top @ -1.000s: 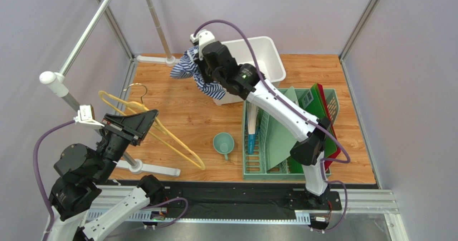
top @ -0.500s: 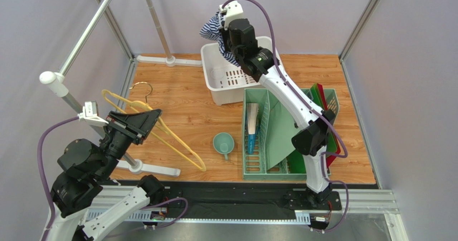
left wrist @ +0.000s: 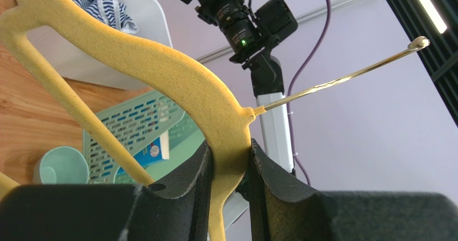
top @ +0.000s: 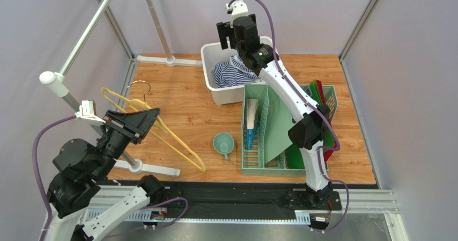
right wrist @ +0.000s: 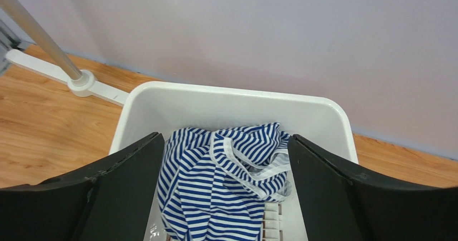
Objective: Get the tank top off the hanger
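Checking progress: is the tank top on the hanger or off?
Off: the tank top lies crumpled in the white bin; the hanger is bare.

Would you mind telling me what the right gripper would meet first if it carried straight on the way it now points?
The right gripper, open, points nearly level over the white basin, so it would probably meet the back wall first, though depth is unclear.

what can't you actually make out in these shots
1. Right wrist view: the floor of the basin, covered by the tank top and cut off by the bottom edge.
2. Left wrist view: the lower part of the hanger, hidden behind the left gripper clamping it.
3. Top view: part of the green rack, crossed by the right arm; the print on its blue-and-white item is too small to read.
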Tool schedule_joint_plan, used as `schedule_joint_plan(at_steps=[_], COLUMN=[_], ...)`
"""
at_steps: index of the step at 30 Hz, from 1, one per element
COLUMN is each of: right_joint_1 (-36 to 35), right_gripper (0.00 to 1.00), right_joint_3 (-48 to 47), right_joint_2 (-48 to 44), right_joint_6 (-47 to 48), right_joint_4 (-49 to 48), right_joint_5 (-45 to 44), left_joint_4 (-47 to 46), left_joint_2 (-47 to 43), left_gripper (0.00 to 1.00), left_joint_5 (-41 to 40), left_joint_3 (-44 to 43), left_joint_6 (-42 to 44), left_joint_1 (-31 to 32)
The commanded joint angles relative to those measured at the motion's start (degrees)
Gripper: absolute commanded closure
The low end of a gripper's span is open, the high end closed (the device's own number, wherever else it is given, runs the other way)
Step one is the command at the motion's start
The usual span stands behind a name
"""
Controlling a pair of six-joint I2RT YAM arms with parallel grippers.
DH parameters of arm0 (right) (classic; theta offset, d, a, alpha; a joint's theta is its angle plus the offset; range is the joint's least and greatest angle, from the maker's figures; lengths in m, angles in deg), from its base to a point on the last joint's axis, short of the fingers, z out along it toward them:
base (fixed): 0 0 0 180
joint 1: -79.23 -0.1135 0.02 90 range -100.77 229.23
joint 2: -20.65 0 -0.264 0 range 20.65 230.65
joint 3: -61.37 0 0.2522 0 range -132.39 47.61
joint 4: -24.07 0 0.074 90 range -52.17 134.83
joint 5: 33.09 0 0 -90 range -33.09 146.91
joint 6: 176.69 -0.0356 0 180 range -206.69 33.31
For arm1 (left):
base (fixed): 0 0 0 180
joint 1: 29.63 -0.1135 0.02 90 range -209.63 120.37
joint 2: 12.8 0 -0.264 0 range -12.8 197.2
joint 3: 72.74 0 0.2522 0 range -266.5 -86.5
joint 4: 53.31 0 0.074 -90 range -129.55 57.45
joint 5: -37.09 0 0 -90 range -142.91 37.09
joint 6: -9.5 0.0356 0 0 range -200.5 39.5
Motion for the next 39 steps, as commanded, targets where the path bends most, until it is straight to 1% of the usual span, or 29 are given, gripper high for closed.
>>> schedule_joint_plan(at_steps=[1,5,9,14,17,19,20,21,22,23,25,26,27,28,30,33,36,39], right_joint_1=[-1.18,-2.68,-4.88,-9.00,-10.85,-11.21,-11.21,-11.21,-11.21,-11.29,-12.95,-14.01,-15.41,-18.30,-20.43,-21.23,-21.58,-23.16], right_gripper=[0.09,0.09,0.08,0.08,0.07,0.06,0.06,0.06,0.05,0.05,0.05,0.05,0.05,0.04,0.04,0.04,0.07,0.10], right_joint_3=[-2.86,-3.74,-3.48,-1.63,0.04,2.57,3.89,5.56,7.58,11.08,14.70,17.42,18.66,19.72,22.52,25.69,27.54,28.78], right_joint_2=[-4.21,-7.29,-11.67,-16.07,-18.98,-21.78,-23.10,-24.33,-25.56,-28.10,-30.40,-32.41,-33.47,-34.44,-36.90,-39.36,-40.34,-40.52], right_joint_6=[-4.66,-10.02,-14.59,-15.48,-14.69,-14.69,-14.52,-14.52,-14.52,-13.99,-12.33,-9.71,-8.38,-7.41,-6.95,-11.33,-15.55,-18.02], right_joint_4=[3.70,10.03,15.92,24.01,28.40,31.65,32.36,32.98,33.25,33.51,34.39,35.00,35.96,36.06,35.45,31.86,27.38,25.17], right_joint_5=[2.48,3.88,8.00,11.00,15.03,20.65,27.02,30.57,34.17,41.17,47.71,51.57,52.65,53.01,51.70,51.43,54.33,54.16], left_joint_4=[-1.23,-1.58,-1.67,-1.67,-1.85,-2.11,-2.11,-2.11,-2.11,-2.02,-1.85,-1.67,-1.67,-1.76,-2.11,-2.81,-2.81,-3.16], left_joint_2=[0.28,0.10,0.10,-0.78,-1.13,-1.22,-1.13,-1.13,-1.05,-1.04,-0.87,-0.87,-0.87,-0.78,-0.78,-0.69,-0.34,0.53], left_gripper=[1.00,1.00,1.00,1.00,1.00,1.00,1.00,1.00,1.00,1.00,1.00,1.00,1.00,1.00,1.00,1.00,1.00,1.00], left_joint_5=[0.59,0.06,-0.55,-1.79,-2.31,-3.02,-3.28,-3.89,-4.24,-4.51,-5.13,-5.30,-5.56,-5.83,-6.36,-7.32,-8.11,-8.47], left_joint_3=[-0.31,0.22,0.22,1.18,2.41,3.03,3.29,3.47,3.65,3.91,4.17,4.44,4.61,4.79,5.23,5.14,4.97,4.97], left_joint_6=[-0.32,-0.68,-1.03,-2.96,-4.54,-5.86,-6.21,-6.74,-7.87,-8.41,-10.51,-11.31,-12.62,-13.41,-14.82,-14.39,-14.83,-15.35], left_joint_1=[0.01,0.01,0.01,0.01,0.01,0.01,-0.08,0.00,0.01,0.01,0.01,0.01,0.01,0.01,-0.08,0.01,0.01,0.01])
